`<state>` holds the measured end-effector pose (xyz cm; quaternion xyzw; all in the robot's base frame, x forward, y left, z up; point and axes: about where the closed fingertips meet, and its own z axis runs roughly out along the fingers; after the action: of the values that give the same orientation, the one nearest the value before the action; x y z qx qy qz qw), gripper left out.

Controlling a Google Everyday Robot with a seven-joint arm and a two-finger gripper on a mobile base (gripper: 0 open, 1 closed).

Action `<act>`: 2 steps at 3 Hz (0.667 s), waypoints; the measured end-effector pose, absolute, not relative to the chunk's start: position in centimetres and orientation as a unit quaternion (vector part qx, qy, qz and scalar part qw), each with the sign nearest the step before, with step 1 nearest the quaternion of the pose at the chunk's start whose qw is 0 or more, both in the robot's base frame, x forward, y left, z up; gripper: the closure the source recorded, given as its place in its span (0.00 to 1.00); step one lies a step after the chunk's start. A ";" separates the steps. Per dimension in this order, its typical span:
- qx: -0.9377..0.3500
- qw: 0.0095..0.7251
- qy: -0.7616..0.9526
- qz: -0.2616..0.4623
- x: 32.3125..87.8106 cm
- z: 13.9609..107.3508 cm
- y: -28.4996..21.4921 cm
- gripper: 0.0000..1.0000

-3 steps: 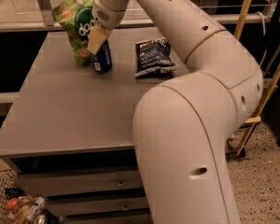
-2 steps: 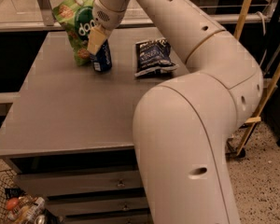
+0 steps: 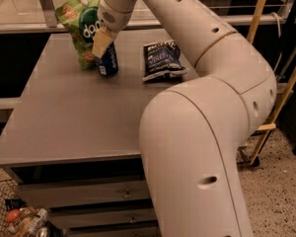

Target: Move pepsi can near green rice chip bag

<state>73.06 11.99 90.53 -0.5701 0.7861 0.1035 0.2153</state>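
Camera view showed the pepsi can (image 3: pixel 108 64) standing upright on the grey table (image 3: pixel 79 117) in the upper left of the frame, its base flat on the top and its left side touching or just beside the lower right edge of the green rice chip bag (image 3: pixel 80 22), which stood puffed and roughly upright at the far left corner. That placement looked like the purpose of the task: the can sat close against the bag, while the flat dark blue snack bag (image 3: pixel 162 59) lay well apart to the right of it, nearer the upper middle of the frame. The gripper (image 3: pixel 101 42) hung at the can's upper left, coming down from above at the end of the big white arm (image 3: pixel 202 132) that swept across the right half of the frame, and its pale tip overlapped the can's silver top, so the can lay directly under and slightly right of the pincer. Whether the pincer clenched the can or had let go of it could not be told from this angle. Judged from how things lay, the can seemed as good as delivered, with only release and withdrawal left to settle
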 end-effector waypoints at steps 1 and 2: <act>-0.570 0.215 0.786 0.103 73.1 90.5 12.0 0.12; -0.569 0.223 0.785 0.099 72.8 90.8 11.0 0.00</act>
<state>72.79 10.98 90.76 -0.5693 0.7851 0.0991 0.2229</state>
